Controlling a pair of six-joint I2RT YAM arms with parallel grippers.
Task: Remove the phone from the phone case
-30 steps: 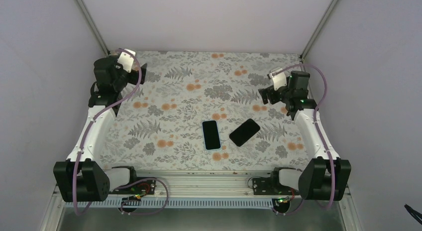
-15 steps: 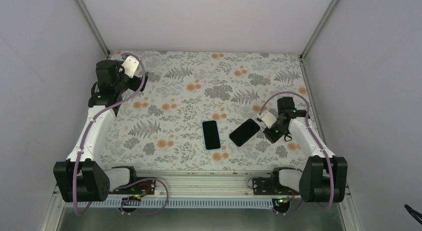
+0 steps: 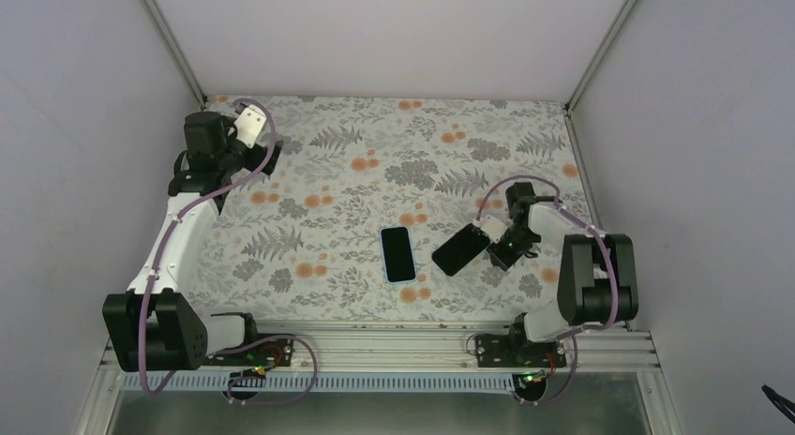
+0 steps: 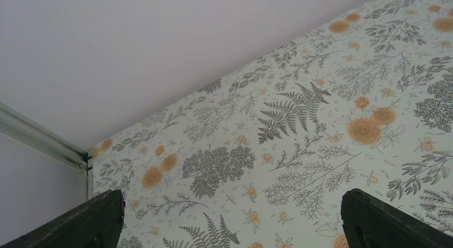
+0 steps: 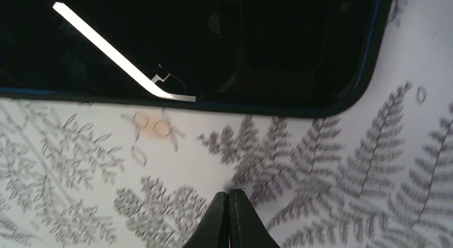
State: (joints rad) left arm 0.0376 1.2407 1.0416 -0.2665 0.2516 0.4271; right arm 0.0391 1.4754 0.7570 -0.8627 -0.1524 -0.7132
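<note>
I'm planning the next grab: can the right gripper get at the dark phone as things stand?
Probably yes. The right gripper sits just beside the dark phone with only floral cloth between, but its jaws are shut and would need opening.

Left arm (image 3: 178, 238) stretched far, right arm (image 3: 586, 266) folded low.
Left gripper (image 4: 232, 200) has its fingers (image 4: 96, 218) spread wide; right gripper (image 5: 229, 194) has its fingers pressed together, pointing almost straight down.

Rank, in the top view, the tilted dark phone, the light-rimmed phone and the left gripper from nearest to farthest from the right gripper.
1. Tilted dark phone, just beside the right gripper.
2. Light-rimmed phone, further left, centre.
3. Left gripper, far left corner.
</note>
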